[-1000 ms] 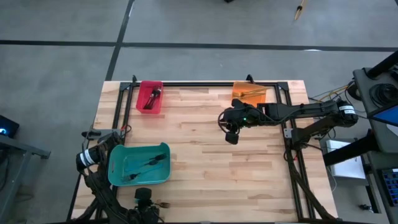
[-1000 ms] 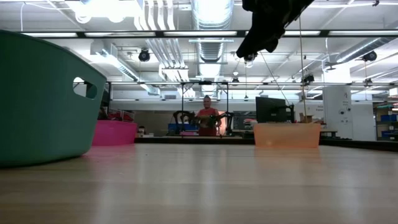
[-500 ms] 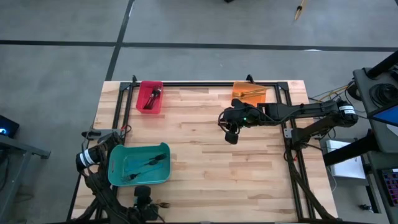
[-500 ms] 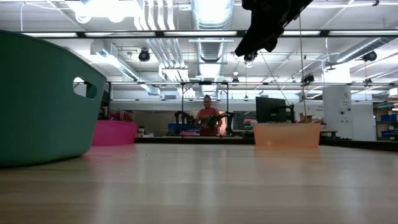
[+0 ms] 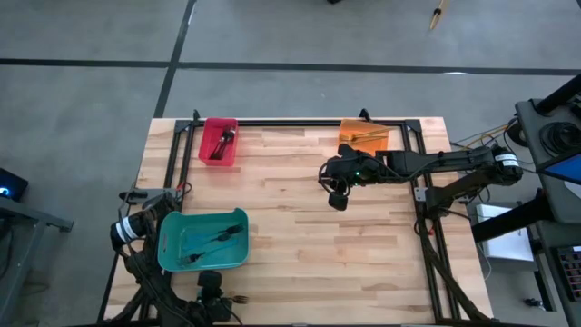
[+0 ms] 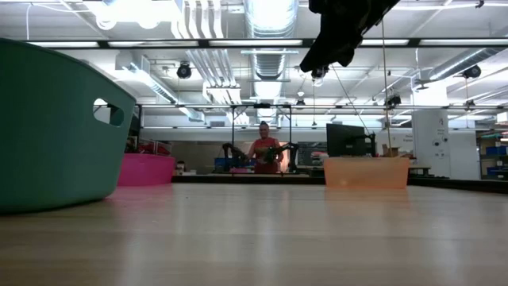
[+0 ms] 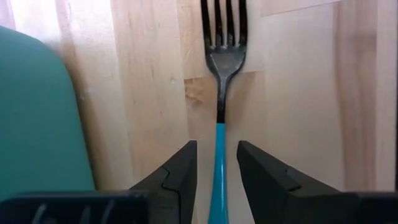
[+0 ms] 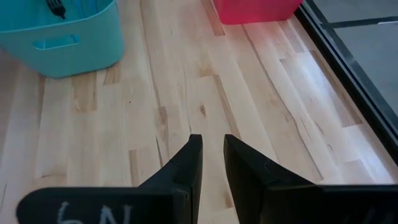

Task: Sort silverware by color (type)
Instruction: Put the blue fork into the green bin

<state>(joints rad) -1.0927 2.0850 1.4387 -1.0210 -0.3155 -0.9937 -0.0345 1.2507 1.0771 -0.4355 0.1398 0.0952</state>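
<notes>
A fork with a bright blue handle and a dark silver head lies flat on the wooden table near its near edge, beside the teal bin. In the high view the fork shows small. My left gripper points down over it and is open. Its two fingers stand on either side of the blue handle, with wood showing in both gaps. My right gripper hangs above the table's middle right. Its fingers are narrowly open, with nothing between them.
The teal bin stands close beside my left gripper and holds a few forks. A red bin with dark forks is at the far left. An orange bin with gold forks is at the far right. A person stands far behind the table.
</notes>
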